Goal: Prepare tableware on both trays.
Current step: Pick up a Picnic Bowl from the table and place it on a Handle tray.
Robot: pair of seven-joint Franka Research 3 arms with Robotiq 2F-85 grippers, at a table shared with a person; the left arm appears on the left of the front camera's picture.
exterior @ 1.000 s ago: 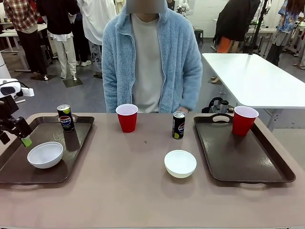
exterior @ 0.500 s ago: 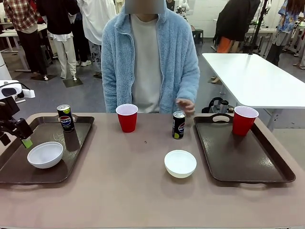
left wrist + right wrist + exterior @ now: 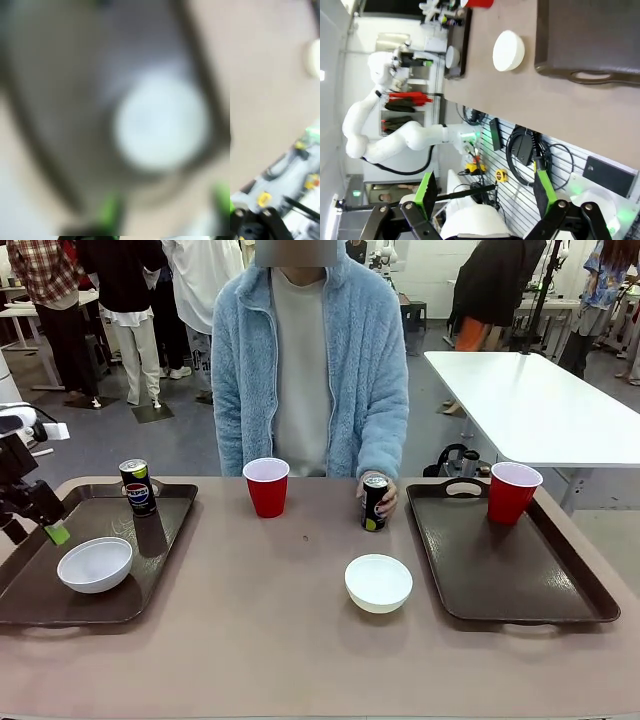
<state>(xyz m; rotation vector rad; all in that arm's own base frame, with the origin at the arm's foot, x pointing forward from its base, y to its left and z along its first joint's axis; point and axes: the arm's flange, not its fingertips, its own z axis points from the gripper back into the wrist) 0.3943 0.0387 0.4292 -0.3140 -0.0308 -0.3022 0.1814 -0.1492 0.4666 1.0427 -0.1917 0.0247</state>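
Note:
On the left tray (image 3: 40, 585) stand a Pepsi can (image 3: 137, 486) and a white bowl (image 3: 95, 564). My left gripper (image 3: 40, 528) hovers over that tray's left rim, open and holding nothing; its blurred wrist view looks down on the bowl (image 3: 160, 122) between green pads (image 3: 110, 212). One red cup (image 3: 266, 486) and a second bowl (image 3: 378, 582) sit on the bare table. The person's hand (image 3: 386, 498) is wrapped around the second can (image 3: 374, 502). The right tray (image 3: 520, 570) carries only the other red cup (image 3: 512, 492). My right gripper (image 3: 485, 192) is open off the table's near edge.
A person in a light blue fleece (image 3: 305, 360) stands at the far side, centre. A white table (image 3: 540, 400) stands behind on the right. In the right wrist view, cables and tools (image 3: 520, 150) hang below the table edge, past the tray handle (image 3: 592, 76).
The person's hand has come down from above the table and closed around the middle can. My left gripper has drifted slightly up and left.

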